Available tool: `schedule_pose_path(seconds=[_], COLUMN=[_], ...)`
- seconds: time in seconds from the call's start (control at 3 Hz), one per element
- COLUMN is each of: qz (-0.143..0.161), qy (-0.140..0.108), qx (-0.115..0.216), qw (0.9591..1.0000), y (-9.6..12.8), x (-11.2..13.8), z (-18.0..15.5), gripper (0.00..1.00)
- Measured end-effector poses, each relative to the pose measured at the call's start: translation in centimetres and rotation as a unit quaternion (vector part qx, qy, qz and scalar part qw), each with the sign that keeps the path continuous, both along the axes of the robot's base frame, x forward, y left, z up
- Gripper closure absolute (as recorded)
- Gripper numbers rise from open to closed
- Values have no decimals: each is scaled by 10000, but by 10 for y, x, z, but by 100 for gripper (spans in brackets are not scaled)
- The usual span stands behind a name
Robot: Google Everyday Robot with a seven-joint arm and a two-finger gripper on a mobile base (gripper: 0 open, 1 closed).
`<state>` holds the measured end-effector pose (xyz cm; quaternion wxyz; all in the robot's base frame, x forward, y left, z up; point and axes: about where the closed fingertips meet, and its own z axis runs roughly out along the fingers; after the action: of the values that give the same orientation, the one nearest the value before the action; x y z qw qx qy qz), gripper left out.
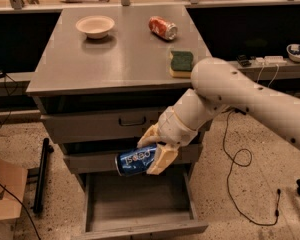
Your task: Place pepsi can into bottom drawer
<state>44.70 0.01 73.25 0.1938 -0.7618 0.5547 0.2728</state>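
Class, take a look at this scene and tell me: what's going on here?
The robot's gripper holds the pepsi can on its side, in the air over the open bottom drawer. The can is not in the drawer yet. A bowl, a red can and a sponge sit on the cabinet top.

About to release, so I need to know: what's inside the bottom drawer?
Only plain grey floor shows in the bottom drawer. Its back strip is covered by the pepsi can, held sideways in the gripper just above it, so I can't vouch for that part.
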Motion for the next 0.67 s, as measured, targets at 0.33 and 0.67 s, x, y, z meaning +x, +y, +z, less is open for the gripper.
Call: schedule_pose_path(seconds=[0.33, 0.67], qz=[-120, -576], qy=[251, 565], qx=[-43, 38], qw=[9996, 9967], y=[3, 0], x=[8, 10], z=[-44, -109], gripper=[100, 100])
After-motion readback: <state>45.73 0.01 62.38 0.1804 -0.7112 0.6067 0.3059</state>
